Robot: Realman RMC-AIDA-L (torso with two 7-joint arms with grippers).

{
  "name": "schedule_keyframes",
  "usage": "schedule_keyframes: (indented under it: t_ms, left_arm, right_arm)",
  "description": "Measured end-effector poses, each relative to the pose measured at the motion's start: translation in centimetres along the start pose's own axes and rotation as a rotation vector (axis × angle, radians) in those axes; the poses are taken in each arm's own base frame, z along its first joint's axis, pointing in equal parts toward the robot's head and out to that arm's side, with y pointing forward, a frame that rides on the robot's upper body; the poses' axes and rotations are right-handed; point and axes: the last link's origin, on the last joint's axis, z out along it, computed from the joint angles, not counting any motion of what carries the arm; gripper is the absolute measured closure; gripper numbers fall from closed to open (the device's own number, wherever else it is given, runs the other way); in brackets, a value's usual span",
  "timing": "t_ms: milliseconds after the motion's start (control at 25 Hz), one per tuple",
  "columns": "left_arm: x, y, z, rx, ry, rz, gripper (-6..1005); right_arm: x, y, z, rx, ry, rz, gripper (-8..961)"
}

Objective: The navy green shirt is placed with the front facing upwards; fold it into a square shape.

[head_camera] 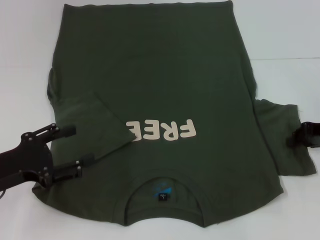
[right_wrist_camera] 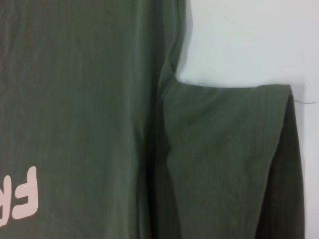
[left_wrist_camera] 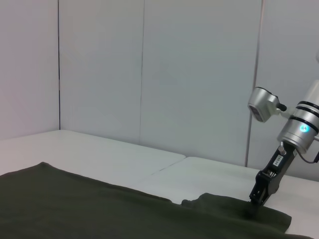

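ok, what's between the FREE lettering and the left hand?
Head view: the shirt's folded-in left sleeve, its edge covering the lettering's last letter, before the left hand.

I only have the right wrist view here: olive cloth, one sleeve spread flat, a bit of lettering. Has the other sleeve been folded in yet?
Observer: Yes. In the head view the left sleeve lies folded over the navy green shirt, covering the last part of the FREE lettering.
Operator: Where is the left gripper?
Observer: The left gripper is open at the folded sleeve's edge, near the shoulder.
Operator: And my right gripper?
Observer: The right gripper is down at the outer edge of the right sleeve.
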Motion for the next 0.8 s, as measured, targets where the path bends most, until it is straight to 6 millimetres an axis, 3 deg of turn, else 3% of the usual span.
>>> schedule_keyframes:
  t_ms: [320, 520, 800]
  left_arm:
    - [0.1, 0.0, 0.0, 0.002, 0.007, 0.000, 164]
    - [0.1, 0.0, 0.0, 0.003, 0.008, 0.000, 164]
    - [0.1, -0.1, 0.0, 0.005, 0.009, 0.000, 164]
  right_arm:
    - [-0.1, 0.1, 0.0, -0.002, 0.000, -0.009, 840]
    - [-0.1, 0.3, -0.3, -0.014, 0.009, -0.019, 941]
    - [0.0, 0.0, -1.1, -0.025, 0.012, -0.019, 940]
